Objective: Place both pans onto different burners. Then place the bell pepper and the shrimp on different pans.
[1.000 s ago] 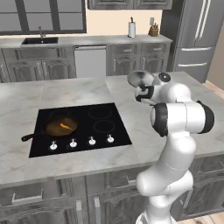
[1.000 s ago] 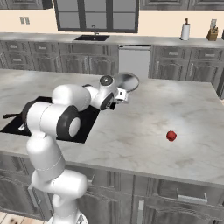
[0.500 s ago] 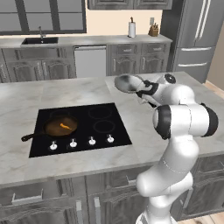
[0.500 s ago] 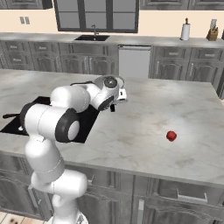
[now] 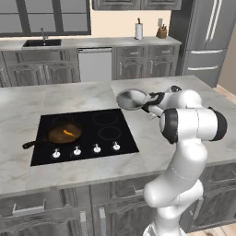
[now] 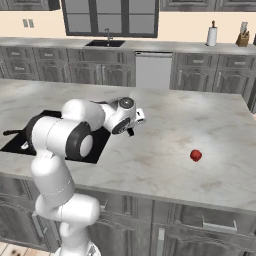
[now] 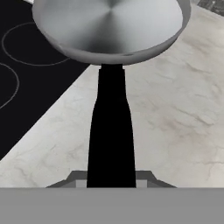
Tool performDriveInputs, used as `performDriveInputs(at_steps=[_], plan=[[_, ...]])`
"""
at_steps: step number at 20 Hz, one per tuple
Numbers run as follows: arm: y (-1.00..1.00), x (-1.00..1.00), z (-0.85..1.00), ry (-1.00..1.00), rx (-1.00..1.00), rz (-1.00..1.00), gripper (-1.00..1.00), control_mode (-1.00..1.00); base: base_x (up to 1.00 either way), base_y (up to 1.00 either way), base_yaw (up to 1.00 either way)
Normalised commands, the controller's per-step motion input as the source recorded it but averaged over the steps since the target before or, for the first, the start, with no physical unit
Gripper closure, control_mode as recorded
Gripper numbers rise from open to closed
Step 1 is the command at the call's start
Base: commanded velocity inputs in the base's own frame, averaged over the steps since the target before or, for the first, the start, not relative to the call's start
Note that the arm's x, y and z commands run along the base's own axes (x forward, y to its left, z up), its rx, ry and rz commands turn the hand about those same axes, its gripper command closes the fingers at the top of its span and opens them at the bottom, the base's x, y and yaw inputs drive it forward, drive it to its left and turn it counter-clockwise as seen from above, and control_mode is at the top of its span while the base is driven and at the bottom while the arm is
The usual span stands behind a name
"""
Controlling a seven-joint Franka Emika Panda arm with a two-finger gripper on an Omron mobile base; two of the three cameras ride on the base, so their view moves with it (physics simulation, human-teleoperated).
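The shiny steel pan (image 5: 131,98) hangs in the air over the right back edge of the black cooktop (image 5: 124,138). My gripper (image 5: 152,99) is shut on its black handle (image 7: 111,127), and in the hand view the bowl (image 7: 109,26) sits above counter and glass. The dark skillet (image 5: 64,133) rests on the front left burner with the small orange shrimp (image 5: 68,132) inside. Two free burner rings (image 5: 102,118) lie on the right half. The red bell pepper (image 6: 196,155) lies on the counter far to the right of my gripper (image 6: 135,120).
White knobs (image 5: 97,148) line the cooktop's front. The skillet's handle (image 5: 28,144) points to the front left. Marble counter (image 6: 165,125) spreads between the cooktop and the pepper. A sink (image 5: 41,43) and a paper roll (image 5: 138,30) stand on the far back counter.
The steel pan, held in my gripper, has travelled left and a little lower, from over the counter to the cooktop's right edge. Skillet, shrimp and pepper have stayed put.
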Motion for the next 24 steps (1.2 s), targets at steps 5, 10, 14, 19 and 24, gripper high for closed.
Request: performDriveInputs(at_steps=[5, 10, 14, 19, 24], plan=[[0.09, 0.00, -0.41, 0.06, -0.08, 0.10, 1.00, -1.00, 0.00, 0.00, 0.00], [0.29, -0.25, -0.40, 0.00, -0.05, 0.13, 1.00, -1.00, 0.00, 0.00, 0.00], [0.37, -0.55, -0.36, 0.00, -0.07, 0.13, 1.00, -1.00, 0.00, 0.00, 0.00], [0.36, -0.30, -0.31, 0.00, -0.06, 0.06, 1.00, -1.00, 0.00, 0.00, 0.00], [0.38, -0.05, -0.29, 0.00, -0.06, 0.00, 1.00, -1.00, 0.00, 0.00, 0.00]])
